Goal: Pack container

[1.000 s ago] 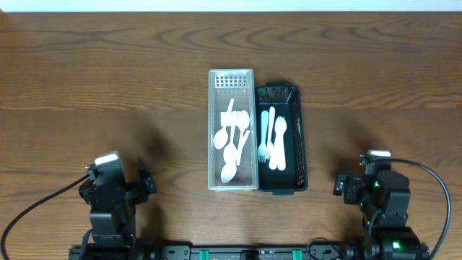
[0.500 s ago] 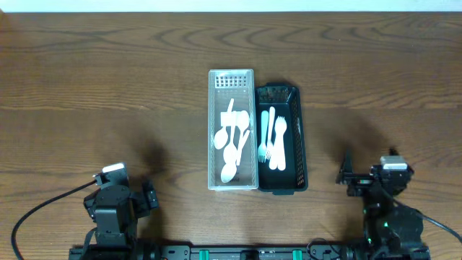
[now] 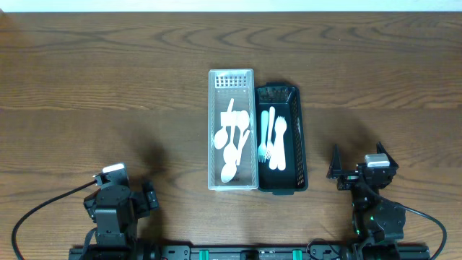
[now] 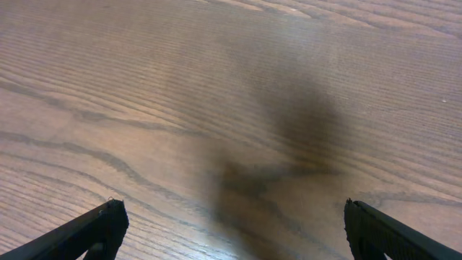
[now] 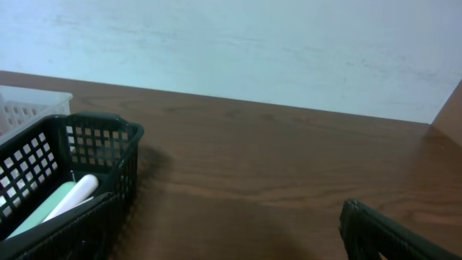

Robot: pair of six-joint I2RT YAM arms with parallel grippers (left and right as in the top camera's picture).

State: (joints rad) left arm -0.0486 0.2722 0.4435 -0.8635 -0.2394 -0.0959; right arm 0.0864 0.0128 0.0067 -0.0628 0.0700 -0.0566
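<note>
A white slotted container holding several white spoons stands mid-table. Touching its right side is a black mesh basket with white and pale green forks. My left gripper is near the front edge at the left, open and empty; the left wrist view shows its fingers spread wide over bare wood. My right gripper is near the front edge at the right, open and empty, to the right of the basket. The right wrist view shows both fingers and the basket's corner.
The wooden table stretches to both sides of the containers. A pale wall rises behind the table's far edge in the right wrist view. Cables trail from both arms at the front edge.
The left gripper has drawn back slightly toward the front edge. The right gripper has tilted up to look across the table at the wall. The containers have not moved.
</note>
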